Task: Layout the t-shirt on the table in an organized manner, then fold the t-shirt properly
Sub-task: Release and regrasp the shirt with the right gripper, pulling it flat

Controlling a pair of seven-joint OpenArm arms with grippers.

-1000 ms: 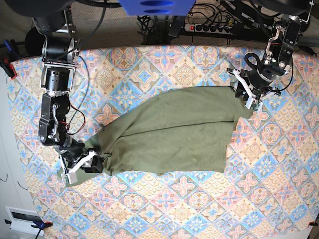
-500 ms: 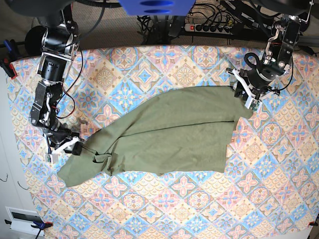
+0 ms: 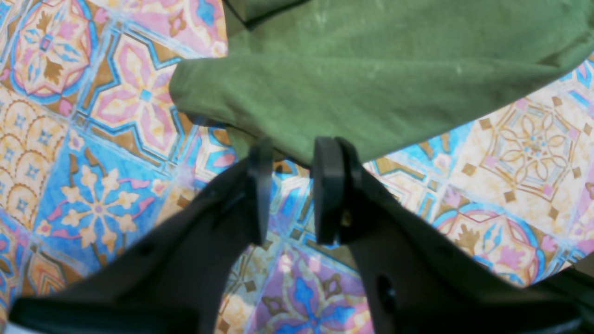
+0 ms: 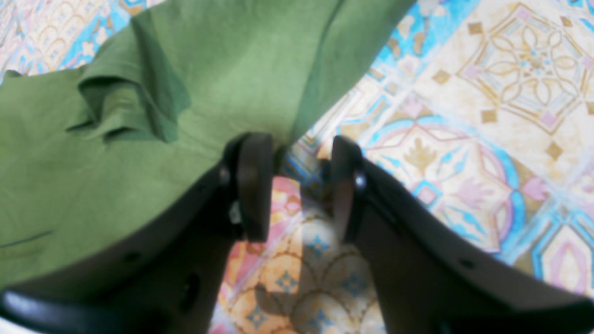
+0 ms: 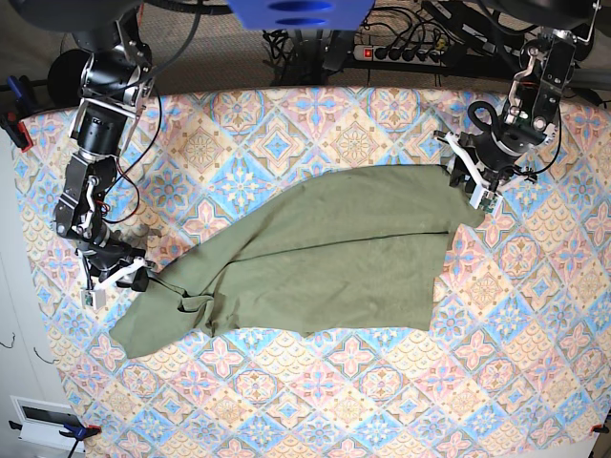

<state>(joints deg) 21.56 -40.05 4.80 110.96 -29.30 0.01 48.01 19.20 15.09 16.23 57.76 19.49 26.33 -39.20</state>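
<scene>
Looking at t-shirt [image 5: 325, 253]: spread crooked on table [image 5: 286, 401], long axis running between your two jaws. Left jaws [image 3: 290, 190] parted, empty, shirt edge just ahead of tips. Right jaws [image 4: 297, 185] parted, empty, cloth ahead and beside one finger; right arm nearer.

This looks like a robotics lab or test room rather than a home. Two bare-metal arms with exposed wiring stand at the far corners of a table [image 5: 315, 401] draped in tile-patterned cloth, a power strip [image 5: 406, 53] and tangled black cables [image 5: 296, 43] run along the floor behind, and clamps [image 5: 17, 129] pin the cloth's left edge.
</scene>
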